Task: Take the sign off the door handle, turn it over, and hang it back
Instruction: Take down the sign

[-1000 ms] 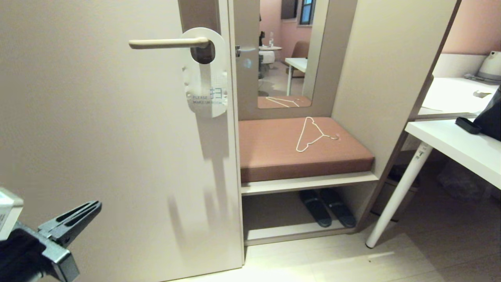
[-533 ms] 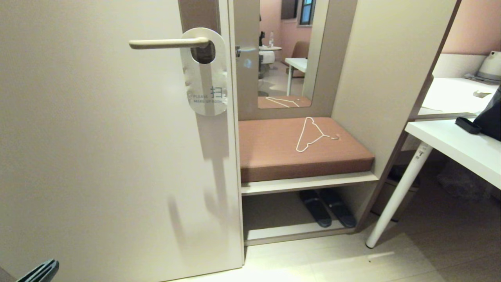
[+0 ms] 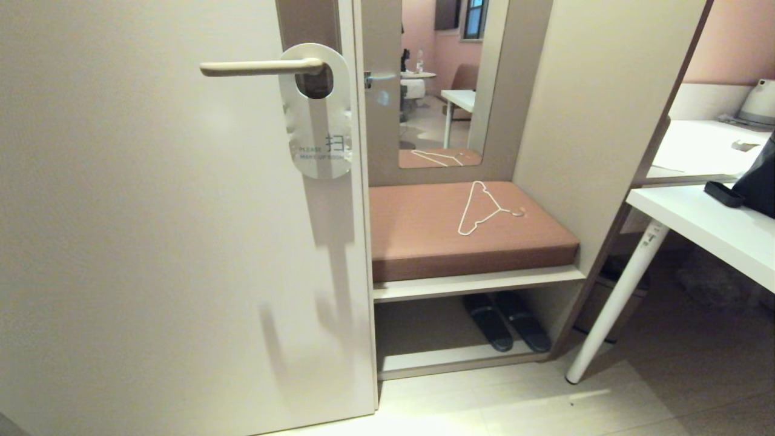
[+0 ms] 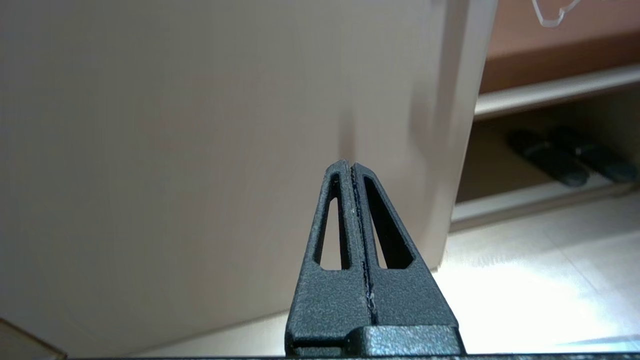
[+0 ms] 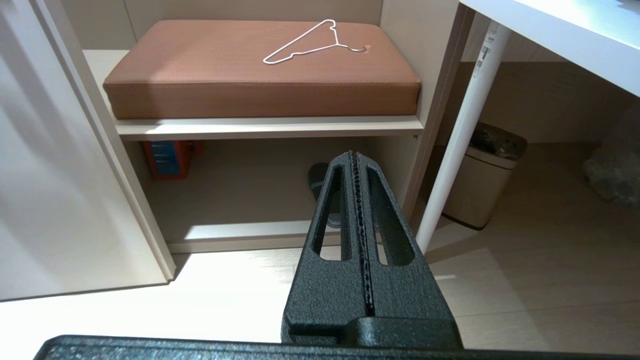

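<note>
The sign [image 3: 318, 112] hangs on the door handle [image 3: 260, 67] at the upper left of the head view, its big hole looped over the lever close to the brown plate, the pale face with "PLEASE MAKE UP ROOM" turned outward and its body lying flat against the door [image 3: 151, 242]. From where things stand the job looks finished, so I'd say the sensible thing is to keep both arms low and clear of the card, since a brush could slide it along the lever. The head view shows no arm at all. The left wrist view shows the left hand [image 4: 353, 167] with fingers pressed together, nothing between them, pointed at the lower door near its edge, a pair of dark slippers [image 4: 570, 160] at that frame's right. The right wrist view shows the right hand [image 5: 354, 156], likewise pressed shut and empty, aimed at the shelf under the brown cushion [image 5: 260, 70]. That view also shows a small bin [image 5: 480, 175] behind the white leg and alone reveals an orange box [image 5: 167, 157] under the shelf; only the head view shows the sign.
</note>
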Robot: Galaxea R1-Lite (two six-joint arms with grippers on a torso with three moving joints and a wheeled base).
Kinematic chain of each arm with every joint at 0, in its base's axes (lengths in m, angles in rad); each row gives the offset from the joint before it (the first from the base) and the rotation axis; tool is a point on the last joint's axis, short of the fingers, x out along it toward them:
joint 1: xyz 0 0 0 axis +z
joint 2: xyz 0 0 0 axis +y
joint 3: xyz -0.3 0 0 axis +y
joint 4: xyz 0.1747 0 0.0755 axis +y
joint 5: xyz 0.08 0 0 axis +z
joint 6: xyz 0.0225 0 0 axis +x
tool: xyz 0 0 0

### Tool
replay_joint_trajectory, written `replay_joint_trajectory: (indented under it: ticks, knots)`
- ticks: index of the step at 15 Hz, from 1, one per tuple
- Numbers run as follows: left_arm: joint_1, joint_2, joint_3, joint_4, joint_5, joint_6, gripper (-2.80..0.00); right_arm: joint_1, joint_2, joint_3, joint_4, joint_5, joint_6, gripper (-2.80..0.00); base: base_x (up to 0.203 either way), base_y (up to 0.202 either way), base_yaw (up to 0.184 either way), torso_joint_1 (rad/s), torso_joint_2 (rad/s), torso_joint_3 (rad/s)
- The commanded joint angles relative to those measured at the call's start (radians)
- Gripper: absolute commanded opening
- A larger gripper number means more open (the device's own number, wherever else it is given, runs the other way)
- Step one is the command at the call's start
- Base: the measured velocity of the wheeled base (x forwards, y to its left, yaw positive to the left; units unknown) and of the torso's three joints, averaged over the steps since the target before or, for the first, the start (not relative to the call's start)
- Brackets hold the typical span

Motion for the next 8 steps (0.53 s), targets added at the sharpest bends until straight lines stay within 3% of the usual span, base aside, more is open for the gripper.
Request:
replay_joint_trajectory:
  ticks: [1,8]
  knots:
    - [0.001,-0.090,0.000,0.002,0.000,0.001,-2.80,0.001,0.000,0.000,0.000,0.000,0.000,-2.80,0.000,0.000,0.000,0.000,0.00,0.000]
    - [0.001,-0.100,0.000,0.048,0.001,0.003,-2.80,0.001,0.000,0.000,0.000,0.000,0.000,-2.80,0.000,0.000,0.000,0.000,0.00,0.000]
